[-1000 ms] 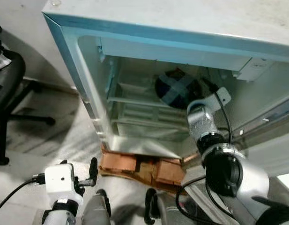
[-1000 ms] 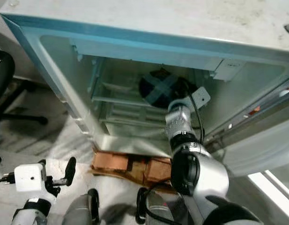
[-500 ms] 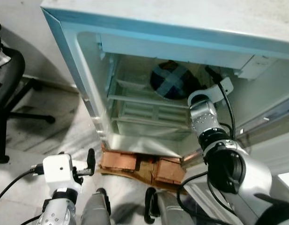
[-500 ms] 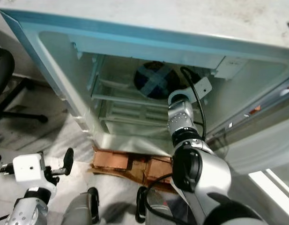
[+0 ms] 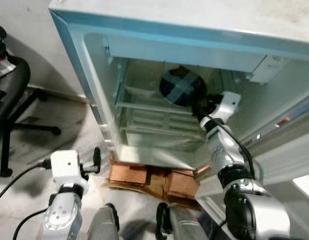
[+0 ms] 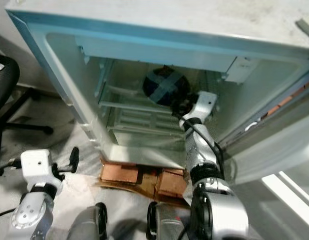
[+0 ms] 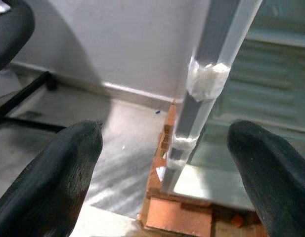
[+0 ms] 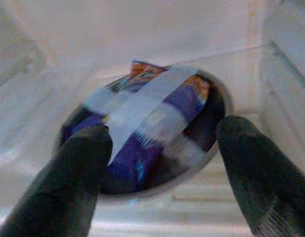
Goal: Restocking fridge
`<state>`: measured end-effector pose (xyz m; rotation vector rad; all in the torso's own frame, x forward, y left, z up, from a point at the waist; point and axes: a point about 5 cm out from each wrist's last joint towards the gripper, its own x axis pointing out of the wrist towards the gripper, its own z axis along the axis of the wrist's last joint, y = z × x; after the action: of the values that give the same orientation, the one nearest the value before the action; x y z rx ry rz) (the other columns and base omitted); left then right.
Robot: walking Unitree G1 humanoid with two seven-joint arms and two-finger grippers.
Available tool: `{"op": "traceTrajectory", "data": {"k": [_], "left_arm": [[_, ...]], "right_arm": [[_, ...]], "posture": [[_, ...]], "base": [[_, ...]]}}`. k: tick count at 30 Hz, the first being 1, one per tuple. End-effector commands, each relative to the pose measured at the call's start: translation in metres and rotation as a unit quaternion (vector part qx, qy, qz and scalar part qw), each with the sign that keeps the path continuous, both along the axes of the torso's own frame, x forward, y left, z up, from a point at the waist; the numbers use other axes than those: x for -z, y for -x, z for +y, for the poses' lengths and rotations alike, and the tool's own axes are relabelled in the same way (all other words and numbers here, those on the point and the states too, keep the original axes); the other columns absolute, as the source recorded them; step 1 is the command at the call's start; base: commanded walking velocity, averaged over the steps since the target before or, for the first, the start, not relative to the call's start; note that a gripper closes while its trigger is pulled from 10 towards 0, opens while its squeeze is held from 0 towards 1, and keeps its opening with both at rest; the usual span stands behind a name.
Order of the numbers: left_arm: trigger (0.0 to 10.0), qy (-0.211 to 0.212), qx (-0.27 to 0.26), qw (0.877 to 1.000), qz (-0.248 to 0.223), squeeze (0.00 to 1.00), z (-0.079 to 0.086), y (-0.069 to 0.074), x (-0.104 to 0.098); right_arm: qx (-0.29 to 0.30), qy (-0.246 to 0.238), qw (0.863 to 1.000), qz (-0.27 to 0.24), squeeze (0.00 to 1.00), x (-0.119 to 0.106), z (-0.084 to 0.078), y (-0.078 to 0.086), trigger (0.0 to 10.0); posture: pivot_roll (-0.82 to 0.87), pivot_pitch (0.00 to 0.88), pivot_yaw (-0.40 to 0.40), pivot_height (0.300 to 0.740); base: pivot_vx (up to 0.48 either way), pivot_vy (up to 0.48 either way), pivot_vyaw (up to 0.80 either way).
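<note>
A dark round bowl (image 5: pixel 183 86) holding a blue-purple packet under crossed strips of pale tape rests on the upper shelf inside the open fridge (image 5: pixel 92 95). My right gripper (image 5: pixel 202 105) reaches into the fridge at the bowl's right side. In the right wrist view its fingers (image 8: pixel 78 182) stand wide apart and open, and the bowl (image 8: pixel 147 123) lies just beyond them. My left gripper (image 5: pixel 96 159) hangs low outside the fridge's left edge. It is open, with nothing between its fingers (image 7: pixel 68 168).
The fridge stands on brown bricks (image 5: pixel 154 177). Its door (image 5: pixel 289 125) swings out to the right. Below the bowl is a lower shelf and a ribbed drawer (image 5: pixel 159 120). A black office chair (image 5: pixel 14 85) stands on the floor at the left.
My right arm has stretched further into the fridge, and its wrist now sits higher, beside the bowl. The left arm has moved slightly. The view has shifted a little.
</note>
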<state>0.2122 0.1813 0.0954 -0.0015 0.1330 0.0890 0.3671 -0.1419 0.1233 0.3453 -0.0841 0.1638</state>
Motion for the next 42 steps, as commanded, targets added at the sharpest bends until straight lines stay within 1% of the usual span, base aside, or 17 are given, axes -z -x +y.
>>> {"op": "traceTrajectory", "data": {"k": [1,2,3,4,5,6,7,8,11,12,13,16,20,23,25,34,42], "left_arm": [[10.0,0.004,0.014,1.000,0.014,0.00,-0.001,-0.001,0.009],[10.0,0.005,0.018,1.000,0.011,0.00,-0.001,-0.006,0.009],[10.0,0.005,0.025,1.000,0.004,0.00,-0.003,-0.014,0.007],[10.0,0.005,0.025,1.000,0.004,0.00,-0.003,-0.014,0.007],[10.0,0.005,0.027,1.000,0.001,0.00,-0.004,-0.017,0.006],[10.0,0.005,0.030,1.000,-0.003,0.00,-0.005,-0.021,0.005],[10.0,0.005,0.032,0.999,-0.006,0.00,-0.006,-0.023,0.004],[10.0,0.004,0.034,0.999,-0.007,0.00,-0.006,-0.027,0.005],[10.0,0.003,0.036,0.999,-0.006,0.00,-0.006,-0.028,0.007],[10.0,0.003,0.037,0.999,-0.005,0.00,-0.005,-0.028,0.010],[10.0,0.003,0.037,0.999,-0.005,0.00,-0.005,-0.028,0.010],[10.0,0.003,0.039,0.999,-0.005,0.00,-0.005,-0.028,0.011],[10.0,0.003,0.047,0.999,-0.003,0.00,-0.006,-0.030,0.013],[10.0,0.006,0.050,0.999,-0.001,0.00,-0.005,-0.031,0.015],[10.0,0.013,0.042,0.999,0.001,0.00,-0.004,-0.032,0.017],[10.0,0.007,0.050,0.999,0.003,0.00,-0.004,-0.032,0.021],[10.0,0.008,0.052,0.999,-0.004,0.00,-0.006,-0.040,0.019]], "right_arm": [[-0.017,0.022,0.999,-0.020,1.00,0.003,0.004,0.013,10.0],[-0.028,0.032,0.999,-0.024,1.00,0.008,0.008,0.022,10.0],[-0.045,0.044,0.998,-0.027,0.50,0.016,0.015,0.038,10.0],[-0.045,0.044,0.998,-0.027,0.50,0.016,0.015,0.038,10.0],[-0.050,0.046,0.997,-0.027,0.50,0.019,0.018,0.046,10.0],[-0.056,0.051,0.997,-0.028,0.00,0.021,0.020,0.055,10.0],[-0.059,0.055,0.996,-0.029,0.00,0.023,0.021,0.062,10.0],[-0.058,0.064,0.996,-0.025,0.00,0.026,0.020,0.077,10.0],[-0.047,0.072,0.996,-0.020,0.00,0.029,0.014,0.089,10.0],[-0.035,0.087,0.995,-0.020,0.00,0.030,0.006,0.093,10.0],[-0.035,0.087,0.995,-0.020,0.00,0.030,0.006,0.093,10.0],[-0.025,0.094,0.995,-0.015,0.00,0.029,-0.002,0.097,10.0],[-0.007,0.110,0.994,0.003,0.00,0.028,-0.017,0.109,10.0],[0.001,0.114,0.993,0.012,0.00,0.029,-0.020,0.115,10.0],[0.003,0.122,0.992,0.022,0.00,0.032,-0.021,0.120,10.0],[0.012,0.120,0.992,0.042,0.00,0.037,-0.022,0.124,10.0],[0.021,0.125,0.991,0.043,0.00,0.035,-0.027,0.118,10.0]], "posture": [[0.09,0.119,-0.054,0.740],[0.08,0.108,-0.052,0.740],[0.08,0.092,-0.047,0.740],[0.08,0.092,-0.047,0.740],[0.08,0.087,-0.045,0.740],[0.07,0.076,-0.042,0.740],[0.07,0.076,-0.042,0.740],[0.06,0.055,-0.035,0.740],[0.05,0.045,-0.030,0.740],[0.05,0.036,-0.026,0.740],[0.05,0.036,-0.026,0.740],[0.04,0.031,-0.020,0.740],[0.03,0.015,-0.009,0.740],[0.02,0.013,0.004,0.740],[0.01,0.012,0.006,0.740],[0.01,0.000,0.016,0.740],[0.00,0.000,0.022,0.740]], "base": [[0.000,0.000,0.00],[0.000,0.000,0.00],[0.000,0.000,0.00],[0.000,0.000,0.00],[0.000,0.000,0.00],[0.000,0.000,0.00],[0.000,0.000,0.00],[0.000,0.000,0.00],[0.000,0.000,0.00],[0.000,0.000,0.00],[0.000,0.000,0.00],[0.000,0.000,0.00],[0.000,0.000,0.00],[-0.291,0.000,0.00],[-0.261,0.000,0.00],[-0.257,0.000,0.00],[-0.279,0.000,0.00]]}}
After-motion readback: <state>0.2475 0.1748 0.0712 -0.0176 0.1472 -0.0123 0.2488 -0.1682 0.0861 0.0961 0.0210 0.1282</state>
